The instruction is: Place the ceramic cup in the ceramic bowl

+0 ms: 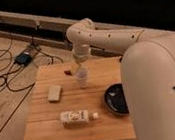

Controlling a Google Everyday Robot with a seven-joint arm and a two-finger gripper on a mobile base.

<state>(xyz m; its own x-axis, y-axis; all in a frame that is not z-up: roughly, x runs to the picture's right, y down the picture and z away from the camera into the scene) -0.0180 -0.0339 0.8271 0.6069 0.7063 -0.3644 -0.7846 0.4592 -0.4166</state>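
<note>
My one camera looks down from above and behind my arm (152, 73), fairly near, across the table (44, 120); my gripper (81, 61) hangs over its far side.

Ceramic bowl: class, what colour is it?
The ceramic bowl is glossy black, clearest in the camera view; the gripper is directly over the ceramic cup.

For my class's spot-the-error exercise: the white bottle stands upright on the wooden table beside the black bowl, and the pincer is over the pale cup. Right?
No. The camera view shows the white bottle lying on its side, not upright, on the wooden table beside the black bowl. The pincer is over the pale cup.
</note>
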